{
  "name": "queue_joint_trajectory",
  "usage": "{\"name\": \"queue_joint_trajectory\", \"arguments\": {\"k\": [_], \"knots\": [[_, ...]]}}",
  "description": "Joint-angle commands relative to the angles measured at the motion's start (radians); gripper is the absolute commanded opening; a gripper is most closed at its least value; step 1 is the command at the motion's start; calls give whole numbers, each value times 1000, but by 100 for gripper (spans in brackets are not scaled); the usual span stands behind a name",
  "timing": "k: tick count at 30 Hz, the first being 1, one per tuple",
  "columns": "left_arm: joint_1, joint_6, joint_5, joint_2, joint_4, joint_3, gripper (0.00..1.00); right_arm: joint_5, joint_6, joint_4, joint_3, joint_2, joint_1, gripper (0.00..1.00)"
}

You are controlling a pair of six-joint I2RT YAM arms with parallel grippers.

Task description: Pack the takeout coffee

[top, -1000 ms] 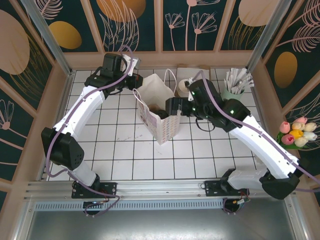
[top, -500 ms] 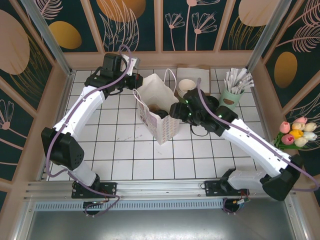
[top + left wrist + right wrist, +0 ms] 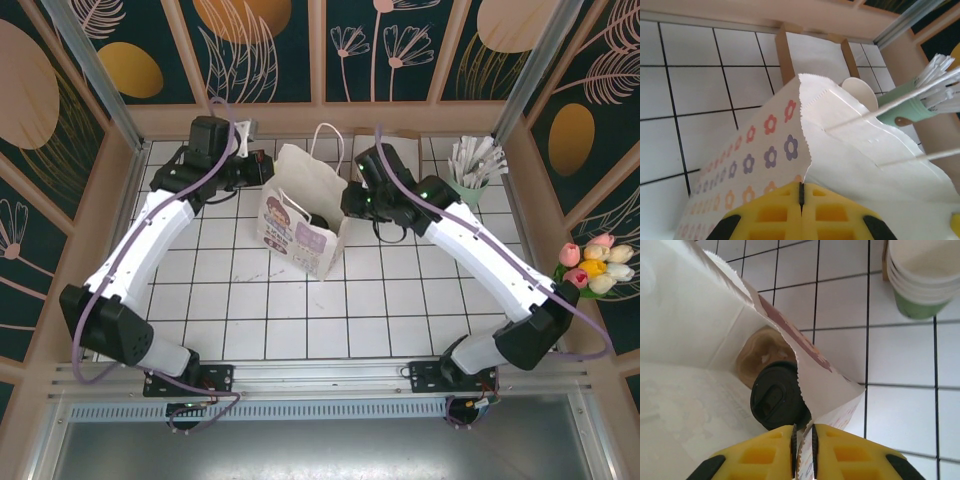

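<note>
1. The takeout coffee (image 3: 774, 400) is being seen from above as a small cup under a round black plastic lid. Only the lid is being shown; the cup's wall is being hidden.
2. It is being kept upright inside the white paper bag (image 3: 690, 315), just beside the bag wall nearest the right gripper (image 3: 802, 437).
3. That wall's serrated rim is being pinched between the right gripper's yellow fingers, which are nearly touching.
4. The rim by the flower-printed side is being clamped by the fully closed left gripper (image 3: 801, 197), and the bag's mouth is being held open between the two.
5. Bare room is being left on the white-tiled bench (image 3: 400, 310) in front of the bag.
6. To the right of the bag, the space is being narrowed by a stack of lidless green paper cups (image 3: 917, 275) and a green holder of white sticks (image 3: 468, 175), near the wooden back wall (image 3: 330, 118).
</note>
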Motion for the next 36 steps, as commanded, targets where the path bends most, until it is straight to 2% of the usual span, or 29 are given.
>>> {"name": "queue_joint_trajectory", "arguments": {"k": [1,3,6,9,11,17,22,27,33,36], "knots": [[0,-162,-48,-64,57,-79,0,-31,-116,-10,60,33,-34,16],[0,-238,-63,-113,121,-156,0,-32,-144,17,70,51,-55,14],[1,-350,-8,-165,239,-264,0,-74,-186,36,123,98,-80,10],[1,-409,82,-167,317,-325,0,-42,-234,16,194,152,-82,10],[-2,-434,83,-172,330,-345,0,-18,-255,30,210,177,-86,10],[-4,-422,20,-185,341,-334,1,61,-275,94,278,236,-110,8],[-3,-373,-43,-145,301,-275,0,71,-300,95,338,296,-134,8],[-3,-324,-36,-89,266,-217,2,81,-307,59,396,354,-147,9],[-2,-251,-93,-31,185,-135,4,86,-306,42,407,375,-159,9],[-2,-239,-74,-11,170,-117,6,76,-310,47,407,378,-160,9]]}}
